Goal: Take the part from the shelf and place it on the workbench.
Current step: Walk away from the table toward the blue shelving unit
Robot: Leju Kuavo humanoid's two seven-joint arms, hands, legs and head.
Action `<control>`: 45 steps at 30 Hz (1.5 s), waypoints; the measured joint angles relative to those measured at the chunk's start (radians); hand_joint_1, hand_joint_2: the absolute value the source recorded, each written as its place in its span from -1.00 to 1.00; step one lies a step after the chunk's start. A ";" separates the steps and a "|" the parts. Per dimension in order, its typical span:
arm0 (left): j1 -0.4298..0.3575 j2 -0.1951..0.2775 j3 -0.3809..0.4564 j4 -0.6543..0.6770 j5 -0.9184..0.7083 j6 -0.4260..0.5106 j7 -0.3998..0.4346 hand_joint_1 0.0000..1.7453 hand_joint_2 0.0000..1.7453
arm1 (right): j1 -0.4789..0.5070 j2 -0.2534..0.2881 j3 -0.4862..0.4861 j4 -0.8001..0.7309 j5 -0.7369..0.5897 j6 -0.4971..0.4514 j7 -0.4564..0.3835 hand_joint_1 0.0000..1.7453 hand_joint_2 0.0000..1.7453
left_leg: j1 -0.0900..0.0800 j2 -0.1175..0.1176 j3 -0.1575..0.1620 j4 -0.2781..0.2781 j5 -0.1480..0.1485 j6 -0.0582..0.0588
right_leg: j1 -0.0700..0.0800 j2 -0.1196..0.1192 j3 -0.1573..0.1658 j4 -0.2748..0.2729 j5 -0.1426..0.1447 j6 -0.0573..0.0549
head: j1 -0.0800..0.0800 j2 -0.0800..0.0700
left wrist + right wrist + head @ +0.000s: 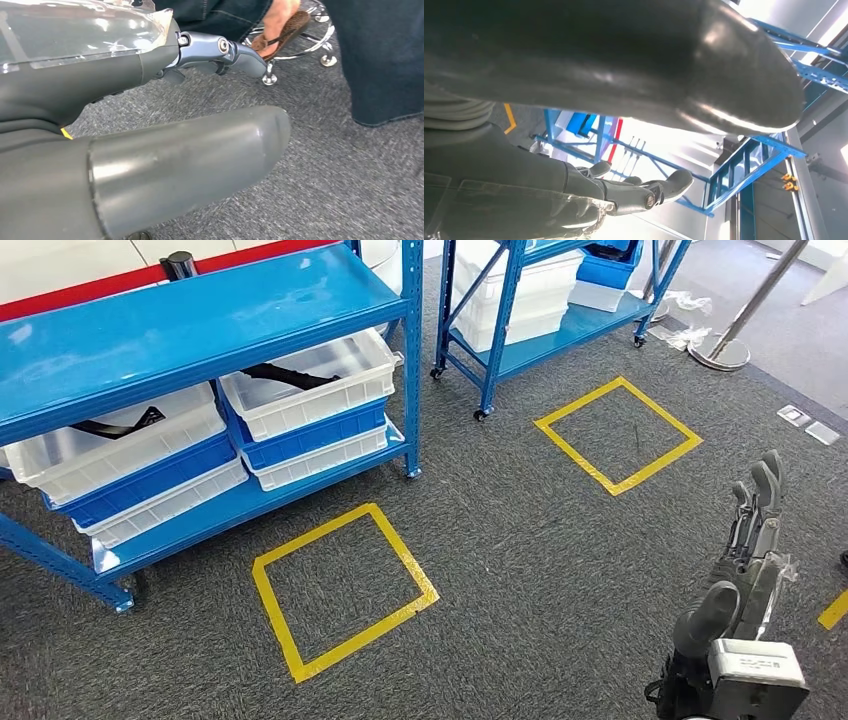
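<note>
Blue metal shelf rack (200,320) at far left of the head view, standing on grey carpet floor (520,570). On its lower level, left of the rack's front right post, a clear white plastic bin (120,440) stacked on a blue bin (150,480) and another white one; a black curved part (115,425) lies inside the top bin. Just right of it, nearer the post, a second clear white bin (310,380) on its own blue-and-white stack holds a second black curved part (285,375). On the carpet in front of the rack, a yellow tape square (343,590). Right of the rack, a second blue wheeled rack (540,300) carrying white bins, with another yellow tape square (617,434) on the floor in front of it. Far right of the rack, the right hand (745,570) hangs over carpet, fingers straight and apart, holding nothing. Right wrist view: same hand (624,192) with thumb and fingers spread, blue rack frames behind it. Left wrist view: left hand (215,52) with fingers extended, nothing in it, above carpet; a person's sandalled foot (280,30) and dark trouser leg (385,60) beyond it.
</note>
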 joint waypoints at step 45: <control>-0.029 0.081 0.015 0.142 -0.027 0.006 -0.067 -1.00 -1.00 | -0.034 -0.037 0.041 0.036 -0.050 -0.017 -0.001 -1.00 -1.00 | 0.002 0.011 0.005 -0.014 0.004 -0.020 | 0.017 0.001 0.101 -0.216 0.083 -0.034 | 0.000 0.000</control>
